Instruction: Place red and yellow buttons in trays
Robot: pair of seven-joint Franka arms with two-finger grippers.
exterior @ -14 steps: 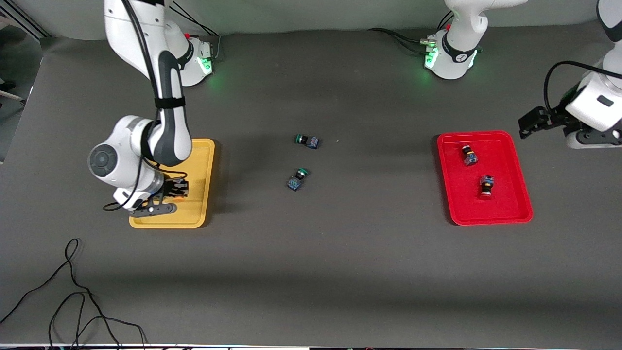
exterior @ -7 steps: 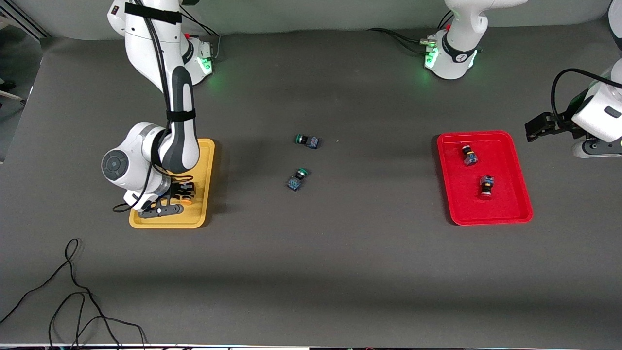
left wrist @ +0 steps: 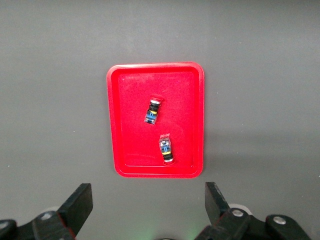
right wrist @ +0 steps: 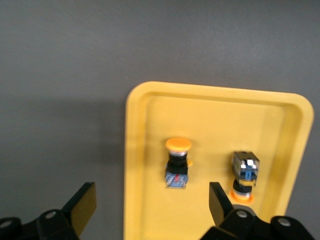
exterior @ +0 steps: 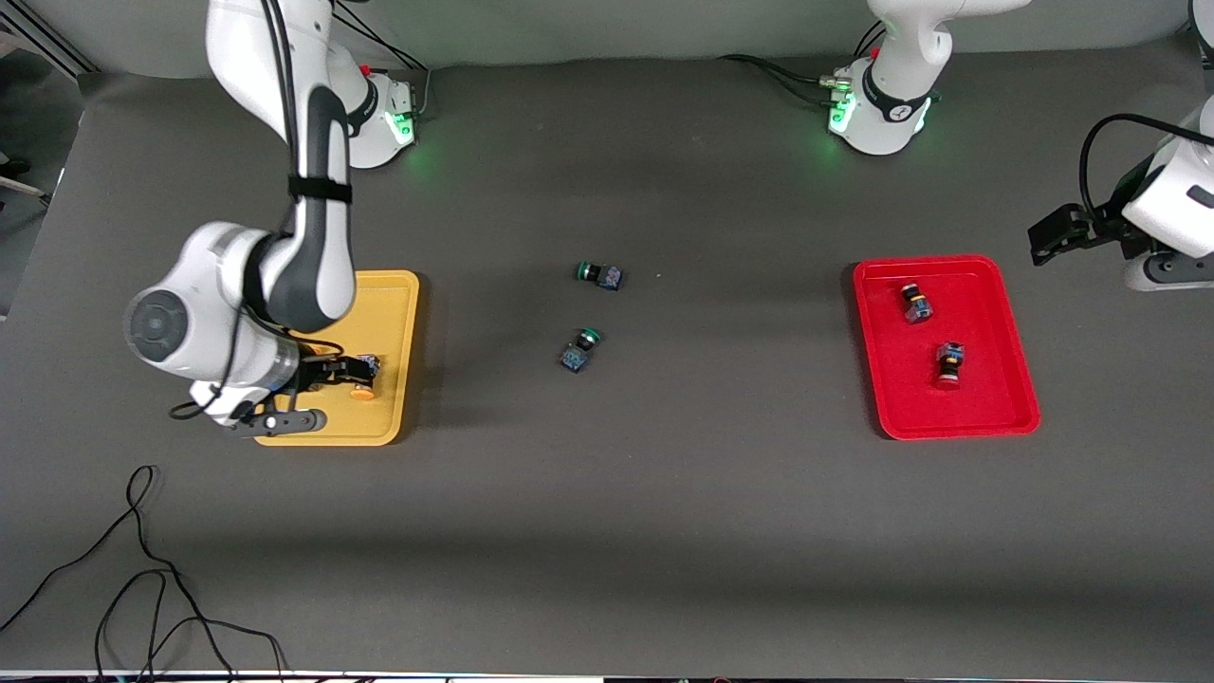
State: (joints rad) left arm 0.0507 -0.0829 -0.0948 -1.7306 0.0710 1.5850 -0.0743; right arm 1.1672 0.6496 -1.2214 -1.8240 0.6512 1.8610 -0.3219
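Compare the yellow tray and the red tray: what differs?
Colour: the yellow tray versus the red tray. Place: yellow lies toward the right arm's end of the table, red toward the left arm's. Contents: yellow holds two orange-capped buttons, red two red-capped buttons. The right gripper hangs over yellow; nothing over red. Both are shallow, rimmed and similar in size.

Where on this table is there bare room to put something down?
The wide strip nearer the camera than the yellow tray, the green-capped buttons and the red tray is bare, except cables at the right arm's end. Both trays hold buttons.
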